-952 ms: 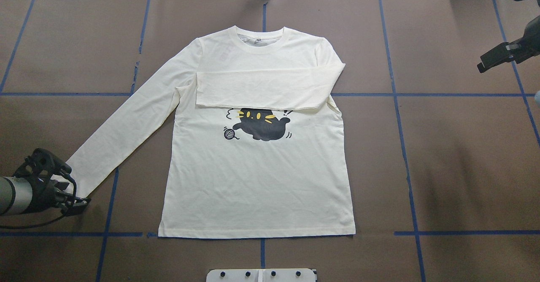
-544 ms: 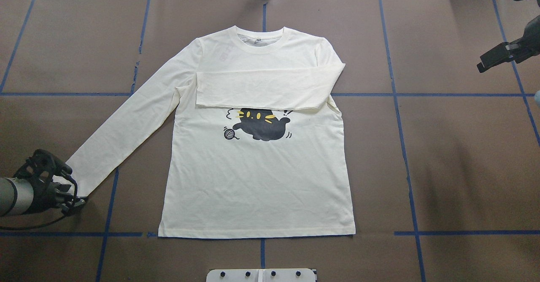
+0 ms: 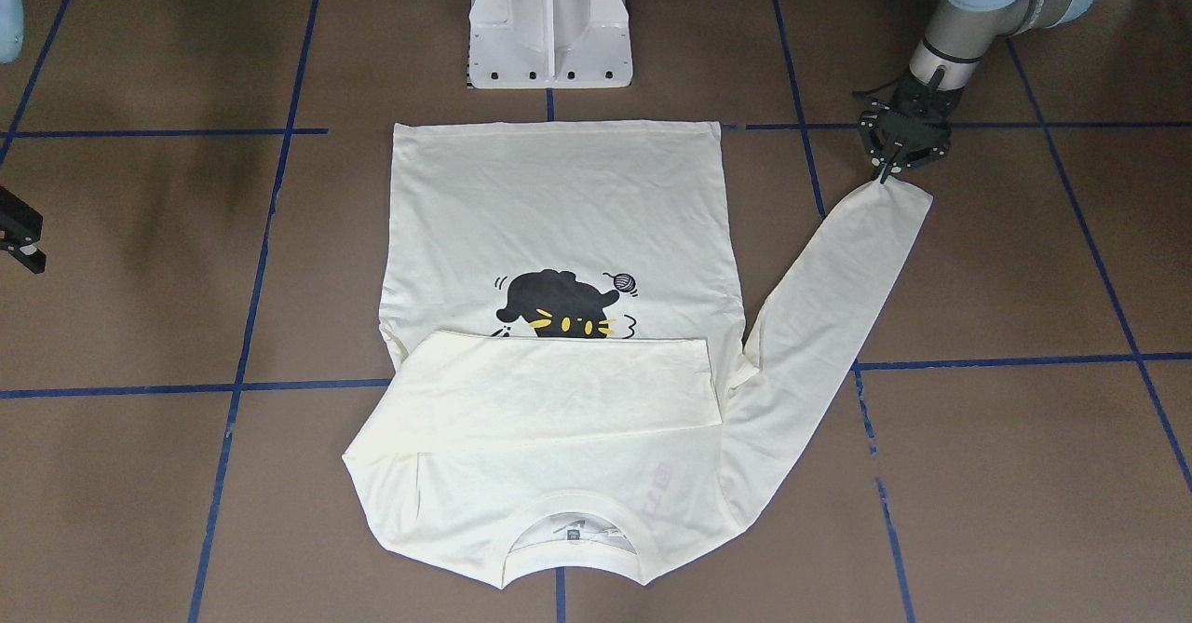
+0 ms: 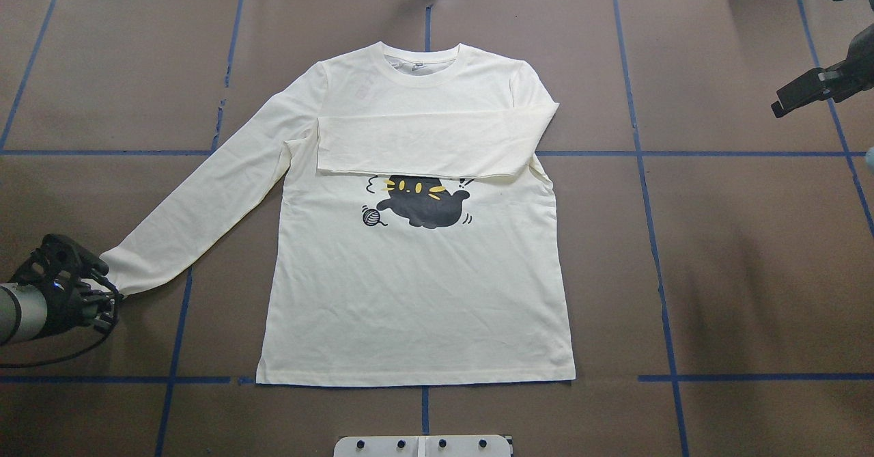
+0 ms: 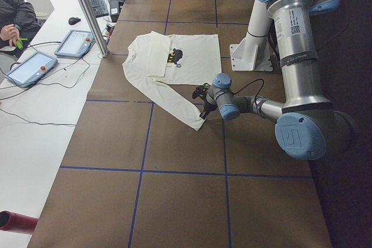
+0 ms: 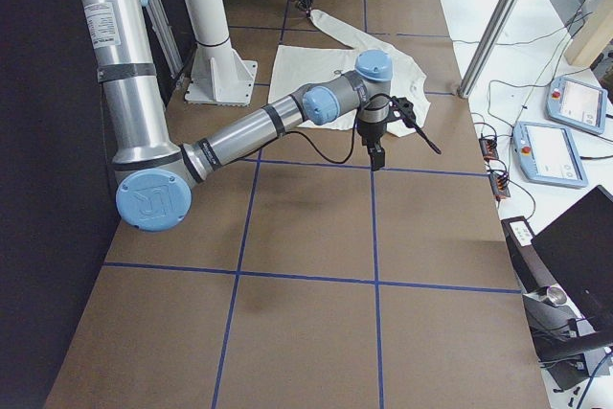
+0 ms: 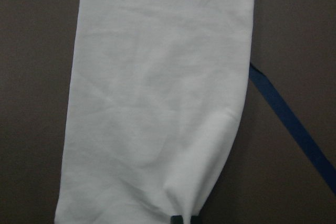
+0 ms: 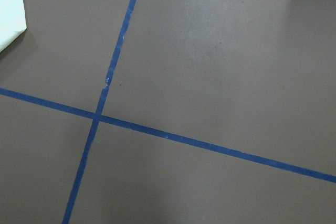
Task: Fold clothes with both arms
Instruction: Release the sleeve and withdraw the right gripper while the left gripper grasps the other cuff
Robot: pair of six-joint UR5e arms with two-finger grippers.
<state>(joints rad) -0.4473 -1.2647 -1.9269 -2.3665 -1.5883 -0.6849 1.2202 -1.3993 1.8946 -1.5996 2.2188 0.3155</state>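
The T-shirt (image 4: 416, 293) lies flat on the counter (image 4: 717, 238). Our left gripper (image 3: 883, 176) pinches only a corner of the spread sleeve (image 4: 205, 204); so thin a hold may slip when lifting. The right gripper (image 4: 795, 96) is wide open.

It was a robotics lab: jointed arms (image 5: 296, 68) on a white pedestal (image 3: 549, 22), a brown desk (image 4: 751, 252) gridded with blue tape (image 4: 657, 266), and wired teach pendants (image 5: 72, 43) and a keyboard (image 5: 97, 4) on a white side bench (image 5: 35, 120) beside an aluminium post (image 5: 87, 10).
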